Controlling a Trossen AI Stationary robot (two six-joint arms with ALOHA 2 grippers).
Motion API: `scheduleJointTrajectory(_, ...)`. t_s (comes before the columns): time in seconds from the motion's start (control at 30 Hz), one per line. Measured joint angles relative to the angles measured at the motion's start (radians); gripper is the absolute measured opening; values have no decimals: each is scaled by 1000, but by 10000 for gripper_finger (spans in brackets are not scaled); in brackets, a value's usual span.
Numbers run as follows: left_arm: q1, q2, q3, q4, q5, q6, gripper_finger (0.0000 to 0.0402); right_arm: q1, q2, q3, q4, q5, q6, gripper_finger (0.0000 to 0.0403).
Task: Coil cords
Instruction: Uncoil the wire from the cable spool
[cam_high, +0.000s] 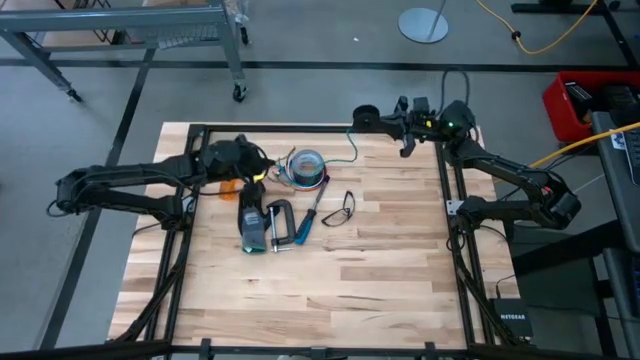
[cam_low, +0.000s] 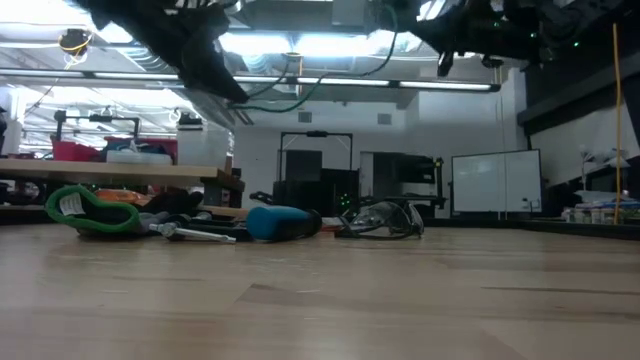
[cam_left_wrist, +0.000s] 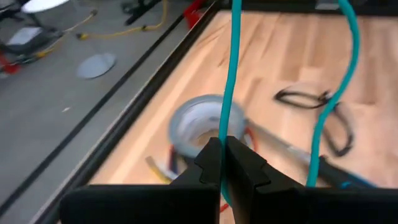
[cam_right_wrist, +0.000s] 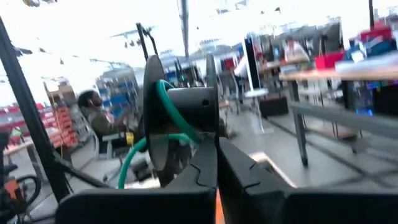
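Teal-green and thin, the cord (cam_left_wrist: 231, 74) runs slack up from the left gripper (cam_left_wrist: 222, 163), whose fingers are pinched shut on it, and a second stretch of it curves down beside them over the wood. From above, the cord (cam_high: 352, 150) leads from the tape roll (cam_high: 306, 167) toward the table's far edge, where the right gripper (cam_high: 372, 118) sits. In the right wrist view the green cord (cam_right_wrist: 166, 99) wraps round a dark spool (cam_right_wrist: 186, 112) held just ahead of that gripper (cam_right_wrist: 216, 163); its fingers are pressed together, and whether they grip the spool itself cannot be made out. The left gripper (cam_high: 262, 172) hangs above the table just beside the tape roll. A pair of black-framed safety glasses lies on the table (cam_high: 380, 270), near the screwdriver (cam_high: 310, 212) and apart from both grippers. A clamp (cam_high: 278, 224) and a dark teal tool (cam_high: 251, 228) lie next to the screwdriver. Writing can be read only on a black box off the table's near right corner: "NETGEAR" (cam_high: 516, 312).
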Motion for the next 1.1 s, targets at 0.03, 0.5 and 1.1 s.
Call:
scheduleJointTrajectory(0.03, 0, 0, -21, 41, 18, -7, 0, 0, 0, 0, 26, 4, 17, 1)
scheduleJointTrajectory(0.5, -126, 131, -101, 420, 103, -96, 0, -85, 2, 0, 98, 154, 149, 1)
scheduleJointTrajectory(1.1, -120, 667, 251, 960, 498, 78, 0, -84, 3, 1, -304, 396, -122, 1)
